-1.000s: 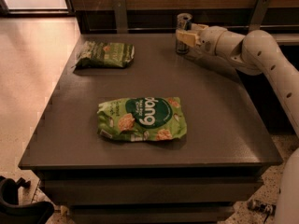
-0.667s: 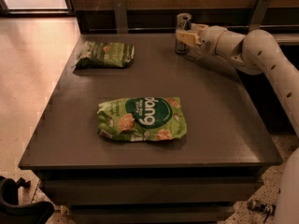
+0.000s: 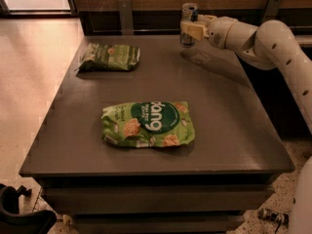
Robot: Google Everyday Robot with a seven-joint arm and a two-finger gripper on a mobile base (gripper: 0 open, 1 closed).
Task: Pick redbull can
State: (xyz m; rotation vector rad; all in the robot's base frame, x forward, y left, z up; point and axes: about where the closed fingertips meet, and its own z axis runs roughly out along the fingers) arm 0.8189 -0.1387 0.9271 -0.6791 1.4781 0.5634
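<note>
The redbull can [image 3: 188,14] is a slim silver and blue can at the far right of the dark table [image 3: 229,111]. My gripper [image 3: 191,30] reaches in from the right and is shut on the can's middle. Its cream fingers [image 3: 195,31] wrap the can's body. The can stands upright and hangs a little above the tabletop, with its shadow on the table below.
A large green snack bag [image 3: 148,124] lies flat in the table's middle. A smaller green bag [image 3: 109,56] lies at the far left. A wooden wall with metal brackets [image 3: 125,13] runs behind the table. My white arm [image 3: 273,43] spans the right side.
The can, held in my gripper, has risen a little off the table and shifted slightly left. The bags have not moved.
</note>
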